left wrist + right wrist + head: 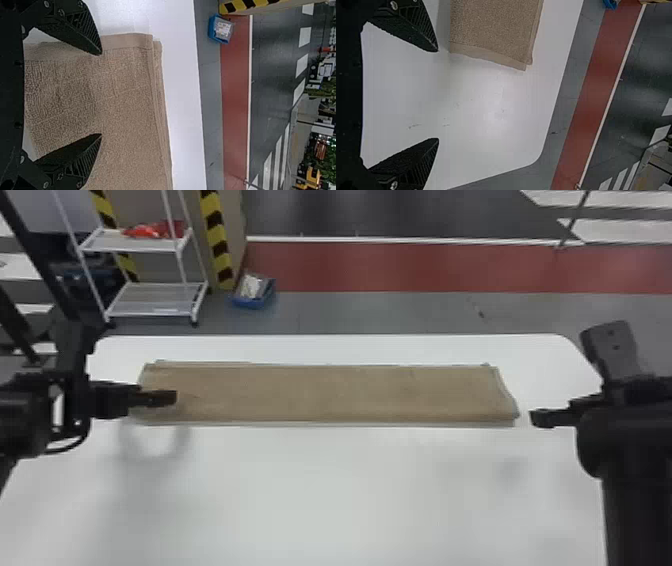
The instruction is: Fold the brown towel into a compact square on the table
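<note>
The brown towel (325, 394) lies flat on the white table as a long folded strip running left to right, its layered edges slightly offset. My left gripper (175, 397) is over the strip's left end. In the left wrist view the left gripper (101, 94) has its fingers wide apart above the towel (126, 99), gripping nothing. Just off the strip's right end is my right gripper (532, 418). Seen from the right wrist, the right gripper (438, 95) is open over bare table, with the towel's end (494, 31) beside one finger.
The white table (325, 490) extends in front of the towel, and its far edge runs just behind it. Beyond on the floor stand a white shelf rack (145, 297) and a blue bin (254, 292).
</note>
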